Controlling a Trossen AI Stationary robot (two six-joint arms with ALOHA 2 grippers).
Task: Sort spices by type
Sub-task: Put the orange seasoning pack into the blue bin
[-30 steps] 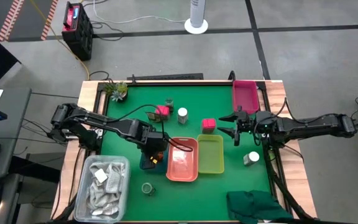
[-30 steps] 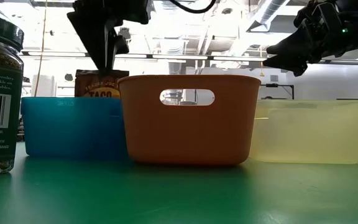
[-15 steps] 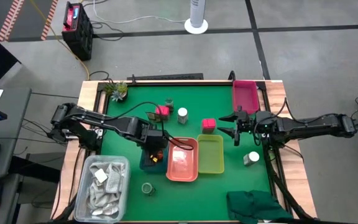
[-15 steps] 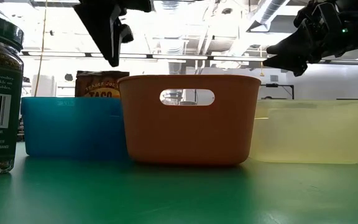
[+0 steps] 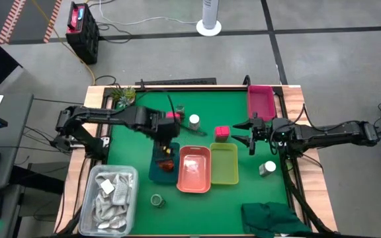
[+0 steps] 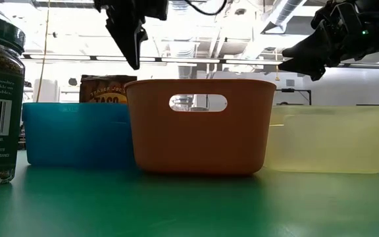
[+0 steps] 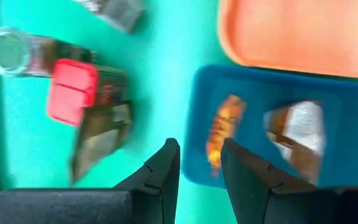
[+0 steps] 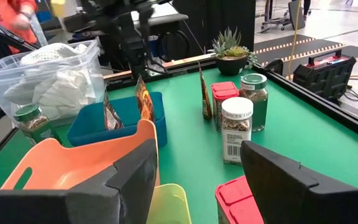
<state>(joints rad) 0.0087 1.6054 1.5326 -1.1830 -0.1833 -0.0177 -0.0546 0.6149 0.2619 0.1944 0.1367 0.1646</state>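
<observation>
My left gripper [image 5: 167, 139] hangs narrowly open and empty over the far end of the blue tray [image 5: 156, 173]. Two brown-orange packets [image 7: 224, 130] [image 7: 297, 137] stand inside that tray. A third packet [image 7: 101, 134] leans on a pink cube box [image 7: 72, 90] beside a green-lidded jar [image 7: 8, 53] and a white-lidded jar [image 5: 194, 121]. My right gripper [image 5: 238, 132] hovers wide open just right of the second pink cube box [image 5: 221, 133]. Another white-lidded jar [image 5: 266, 168] stands near the right edge. Another green-lidded jar [image 5: 156, 199] stands near the front.
An orange tray [image 5: 194, 170] and a yellow-green tray [image 5: 224, 164] sit right of the blue one. A pink tray [image 5: 261, 102] is at the far right corner. There is a clear bin of white and grey cloth items, a green cloth [image 5: 273, 218] and a small plant [image 5: 124, 96].
My left gripper has risen out of the blue tray and moved toward the table's far edge, empty. The packets stay standing in the tray. My right arm has kept still.
</observation>
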